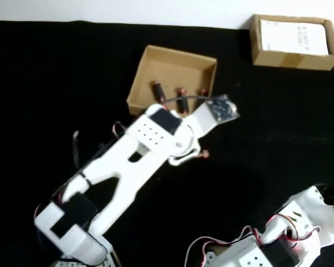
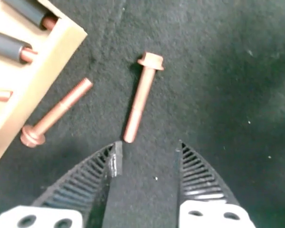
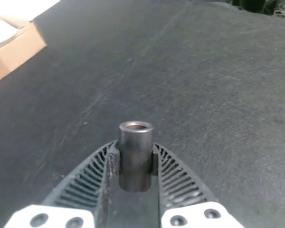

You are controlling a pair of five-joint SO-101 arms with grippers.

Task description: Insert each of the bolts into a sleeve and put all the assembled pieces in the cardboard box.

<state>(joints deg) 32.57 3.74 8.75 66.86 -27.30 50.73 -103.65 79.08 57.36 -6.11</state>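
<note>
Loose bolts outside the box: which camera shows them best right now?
Left wrist view: both lie whole on the cloth ahead of the open left tool, one bolt nearly in line, the other bolt beside the cardboard box. In the high view a bolt end pokes out beside the left arm.

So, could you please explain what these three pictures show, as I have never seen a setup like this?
These are two white robot arms at a table covered in black cloth. One picture looks down from above; the other two come from a camera on each arm's wrist. The left gripper is open above a loose copper-coloured bolt. A second copper bolt lies nearer the open brown cardboard box, which already holds bolts fitted into dark sleeves. The right gripper is shut on a dark metal tube-shaped sleeve, held upright.
</note>
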